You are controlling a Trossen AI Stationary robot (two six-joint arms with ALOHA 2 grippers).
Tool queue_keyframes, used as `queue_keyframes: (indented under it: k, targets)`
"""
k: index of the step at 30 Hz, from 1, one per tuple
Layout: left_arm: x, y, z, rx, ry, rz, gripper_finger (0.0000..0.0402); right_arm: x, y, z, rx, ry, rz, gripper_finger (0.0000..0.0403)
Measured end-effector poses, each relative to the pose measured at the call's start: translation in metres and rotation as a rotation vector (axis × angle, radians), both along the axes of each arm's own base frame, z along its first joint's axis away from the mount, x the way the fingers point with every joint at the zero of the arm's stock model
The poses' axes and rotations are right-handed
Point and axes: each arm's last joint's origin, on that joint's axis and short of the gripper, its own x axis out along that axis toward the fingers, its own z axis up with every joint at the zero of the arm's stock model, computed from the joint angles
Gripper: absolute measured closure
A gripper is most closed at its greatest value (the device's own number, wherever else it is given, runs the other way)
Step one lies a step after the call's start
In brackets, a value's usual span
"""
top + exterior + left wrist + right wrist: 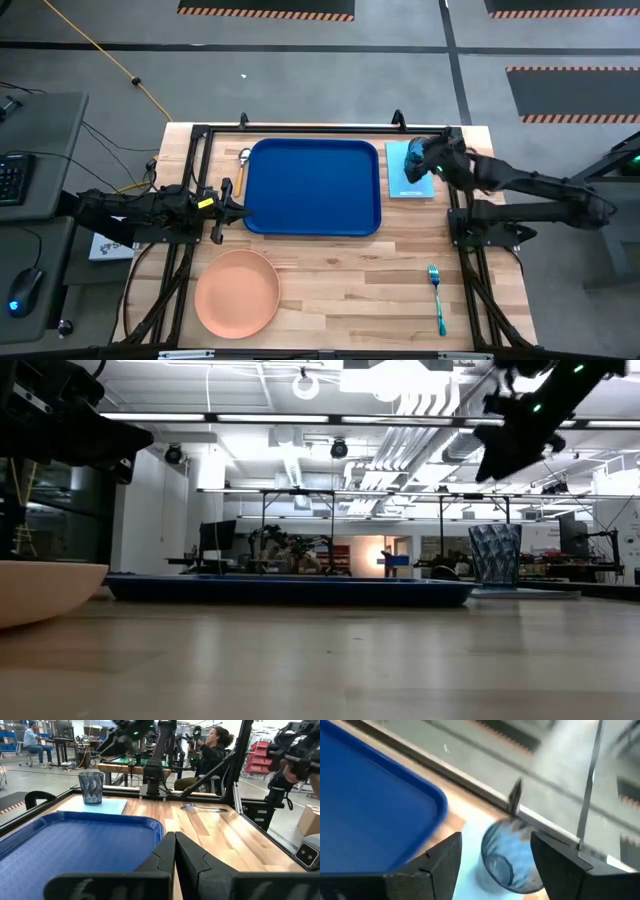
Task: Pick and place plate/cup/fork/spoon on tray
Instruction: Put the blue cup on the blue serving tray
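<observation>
Between open right end effector (pixel 495 865) fingers: nothing

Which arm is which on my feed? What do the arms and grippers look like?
Both arms are dark, jointed, and look alike. The left arm carries a small yellow mark near its gripper. The right gripper has broad, angular black fingers; green lights glow on the right arm's wrist in the low view.

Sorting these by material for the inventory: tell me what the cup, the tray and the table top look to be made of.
Cup: likely translucent blue plastic, though glass can't be ruled out; the room shows through its faceted wall.
Tray: probably moulded plastic, dark blue, smooth with a slight sheen and rounded corners.
Table top: wood, light planks with visible grain and seams, apparently a matte finish.
</observation>
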Motion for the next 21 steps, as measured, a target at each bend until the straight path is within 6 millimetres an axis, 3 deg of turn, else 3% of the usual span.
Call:
queue_keyframes:
  k: [5,10,21]
  targets:
    - [0.0,0.0,0.0,0.0,0.0,0.0,0.0401,0.011,-0.037,-0.009,0.094,0.027,-0.024,0.0171]
    - [0.0,0.0,0.0,0.0,0.0,0.0,0.0401,0.016,-0.061,-0.017,0.212,0.02,-0.018,0.0171]
    - [0.0,0.0,0.0,0.0,0.0,0.0,0.0401,0.024,-0.075,-0.047,0.355,0.13,-0.038,0.0171]
